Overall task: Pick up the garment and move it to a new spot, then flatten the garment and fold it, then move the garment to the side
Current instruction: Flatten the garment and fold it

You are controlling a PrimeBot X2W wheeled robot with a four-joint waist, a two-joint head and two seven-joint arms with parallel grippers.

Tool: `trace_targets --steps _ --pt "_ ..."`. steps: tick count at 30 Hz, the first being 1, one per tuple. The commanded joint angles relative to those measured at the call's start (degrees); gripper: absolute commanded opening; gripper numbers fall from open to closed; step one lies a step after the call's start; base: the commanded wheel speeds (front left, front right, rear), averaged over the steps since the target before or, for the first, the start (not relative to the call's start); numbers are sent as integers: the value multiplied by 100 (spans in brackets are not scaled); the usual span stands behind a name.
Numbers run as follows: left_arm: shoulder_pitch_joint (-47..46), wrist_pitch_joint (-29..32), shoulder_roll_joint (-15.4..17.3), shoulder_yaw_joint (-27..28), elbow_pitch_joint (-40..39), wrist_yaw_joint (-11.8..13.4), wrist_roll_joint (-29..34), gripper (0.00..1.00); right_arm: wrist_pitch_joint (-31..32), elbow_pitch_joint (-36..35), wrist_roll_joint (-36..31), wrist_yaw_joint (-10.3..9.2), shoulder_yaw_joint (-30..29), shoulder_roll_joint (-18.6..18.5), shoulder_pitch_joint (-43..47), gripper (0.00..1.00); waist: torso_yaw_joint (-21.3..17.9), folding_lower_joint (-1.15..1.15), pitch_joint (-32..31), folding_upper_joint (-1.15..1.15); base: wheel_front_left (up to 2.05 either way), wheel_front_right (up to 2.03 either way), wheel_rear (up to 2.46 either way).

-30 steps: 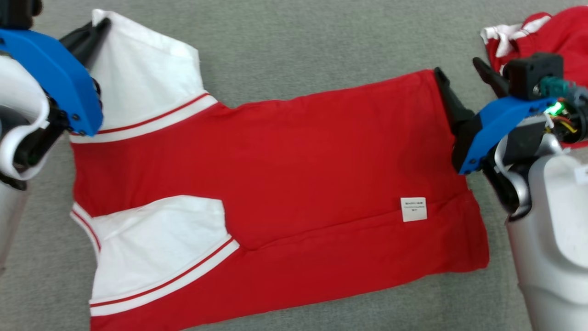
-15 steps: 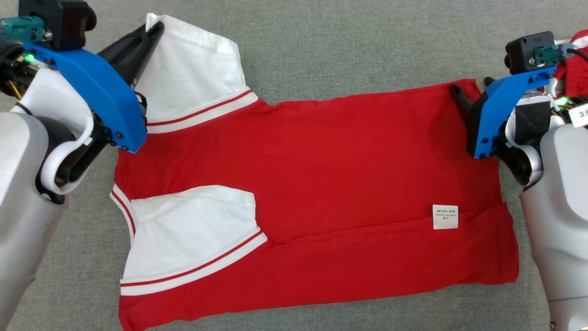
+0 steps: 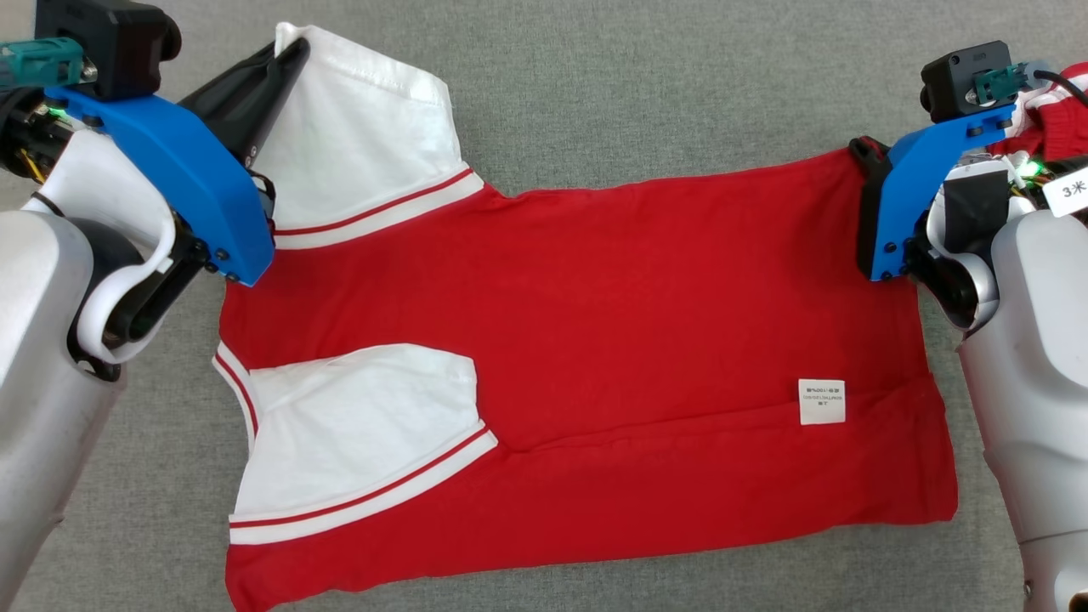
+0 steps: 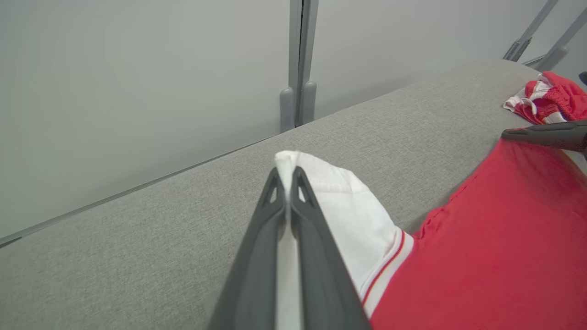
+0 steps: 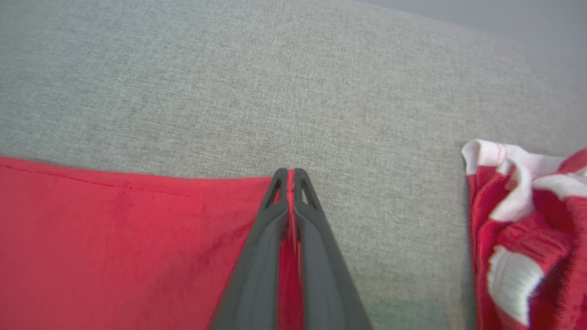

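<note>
The shirt [image 3: 595, 323] lies spread on the grey surface [image 3: 637, 93]. The left tool [image 4: 287, 174] pinches the tip of its white sleeve [image 3: 365, 144], and the right tool [image 5: 290, 173] pinches a red bottom corner. It looks soft, light and floppy, so corners are good places to hold.

Left claw [image 4: 287, 173], right claw [image 5: 290, 174]: both closed.

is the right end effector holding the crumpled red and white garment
No, the right end effector is shut on a corner of the flat red shirt, while the crumpled garment lies apart beside it.
</note>
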Motion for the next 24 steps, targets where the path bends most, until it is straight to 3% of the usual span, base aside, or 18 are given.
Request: trace_targets --steps 1,6,12,24 --pt "27 -55 35 16 -33 -35 -5 0 -86 -49 69 1 20 -31 31 0 -9 0 -28 0 0 0 0" --pt "318 -249 160 62 -275 -21 -56 0 -464 -238 195 1 154 -89 304 0 -1 0 -214 0 0 0 0" --pt "1112 -602 398 183 -894 172 -203 0 -863 -641 415 1 170 -211 883 0 46 0 -523 0 0 0 0" --pt "3281 -1408 791 464 -1945 945 -499 0 -1028 -2047 506 1 -443 -198 2571 0 138 0 -1095 0 0 0 0"
